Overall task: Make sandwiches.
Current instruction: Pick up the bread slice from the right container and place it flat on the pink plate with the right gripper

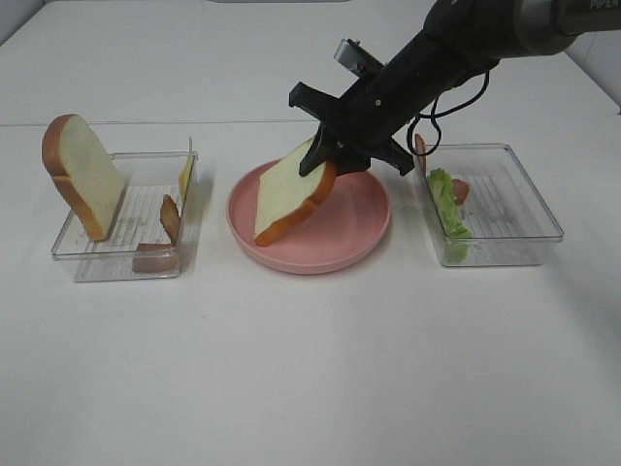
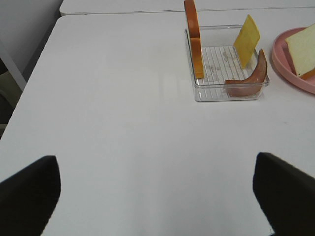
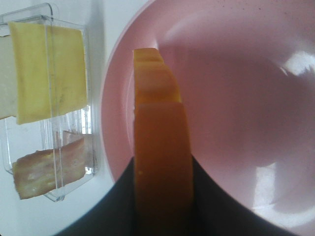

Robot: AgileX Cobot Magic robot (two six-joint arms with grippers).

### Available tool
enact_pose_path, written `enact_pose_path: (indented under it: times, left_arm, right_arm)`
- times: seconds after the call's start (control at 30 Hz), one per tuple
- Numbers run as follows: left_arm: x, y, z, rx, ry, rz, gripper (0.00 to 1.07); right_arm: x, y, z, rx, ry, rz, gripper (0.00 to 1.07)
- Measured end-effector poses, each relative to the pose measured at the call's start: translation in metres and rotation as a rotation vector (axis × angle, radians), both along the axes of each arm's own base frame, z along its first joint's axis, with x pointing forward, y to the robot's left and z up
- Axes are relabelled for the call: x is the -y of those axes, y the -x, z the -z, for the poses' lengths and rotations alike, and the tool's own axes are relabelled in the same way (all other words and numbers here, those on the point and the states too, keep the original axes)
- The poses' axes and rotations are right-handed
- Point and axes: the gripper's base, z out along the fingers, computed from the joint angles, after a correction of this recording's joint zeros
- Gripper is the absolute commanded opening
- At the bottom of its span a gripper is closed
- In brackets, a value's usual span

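My right gripper [image 1: 325, 160] is shut on a white bread slice [image 1: 291, 192] with orange-brown crust and holds it tilted, its lower corner on or just above the round pink plate [image 1: 364, 238]. In the right wrist view the slice shows edge-on [image 3: 160, 147] between the jaws over the plate [image 3: 236, 98]. A second bread slice [image 1: 82, 175] leans in the left clear tray [image 1: 146, 262] with a cheese slice [image 1: 184, 175] and bacon strips [image 1: 160, 254]. My left gripper [image 2: 157, 196] is open over bare table, well short of that tray [image 2: 224, 93]. No assembled sandwich is in view.
The right clear tray [image 1: 514, 209] holds ruffled green lettuce [image 1: 448, 209] and a bit of bacon [image 1: 461, 189]. The right arm [image 1: 437, 58] reaches in from the upper right. The white table [image 1: 310, 369] spreads in front of the trays.
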Motion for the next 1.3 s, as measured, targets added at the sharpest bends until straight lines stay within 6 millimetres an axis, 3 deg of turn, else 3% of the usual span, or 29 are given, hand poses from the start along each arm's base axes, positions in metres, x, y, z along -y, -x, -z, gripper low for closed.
enact_pose_path:
  times: [0.17, 0.2, 0.23, 0.27, 0.3, 0.33, 0.4, 0.47, 0.57, 0.63, 0.87, 1.3]
  left_arm:
    - [0.0, 0.0, 0.0, 0.0, 0.0, 0.0, 0.99]
    - [0.0, 0.0, 0.0, 0.0, 0.0, 0.0, 0.99]
    - [0.0, 0.0, 0.0, 0.0, 0.0, 0.0, 0.99]
    - [0.0, 0.0, 0.0, 0.0, 0.0, 0.0, 0.99]
    - [0.0, 0.0, 0.0, 0.0, 0.0, 0.0, 0.99]
    - [0.0, 0.0, 0.0, 0.0, 0.0, 0.0, 0.99]
    - [0.0, 0.0, 0.0, 0.0, 0.0, 0.0, 0.99]
    - [0.0, 0.0, 0.0, 0.0, 0.0, 0.0, 0.99]
    - [0.0, 0.0, 0.0, 0.0, 0.0, 0.0, 0.99]
    - [0.0, 0.0, 0.0, 0.0, 0.0, 0.0, 0.99]
    - [0.0, 0.0, 0.0, 0.0, 0.0, 0.0, 0.99]
    - [0.0, 0.0, 0.0, 0.0, -0.001, -0.001, 0.99]
  right_arm:
    - [0.0, -0.002, 0.004, 0.002, 0.008, 0.002, 0.04]
    - [0.0, -0.003, 0.003, 0.01, 0.006, 0.003, 0.16]
    - [0.0, -0.003, 0.003, 0.01, 0.006, 0.003, 0.16]
    - [-0.001, -0.004, 0.001, 0.017, 0.004, 0.005, 0.24]
    - [-0.001, -0.005, 0.001, 0.025, 0.004, 0.009, 0.39]
    - [-0.001, -0.005, 0.001, 0.025, 0.004, 0.009, 0.39]
    - [0.0, -0.005, 0.001, 0.029, 0.007, 0.009, 0.53]
    - [0.0, -0.005, 0.001, 0.03, 0.01, 0.008, 0.59]
    - [0.0, -0.005, 0.001, 0.03, 0.01, 0.008, 0.62]
    - [0.0, -0.005, 0.001, 0.029, 0.013, 0.005, 0.77]
    - [0.005, -0.001, -0.004, 0.039, 0.081, -0.053, 0.79]
    - [0.017, 0.016, -0.069, 0.107, 0.149, -0.118, 0.79]
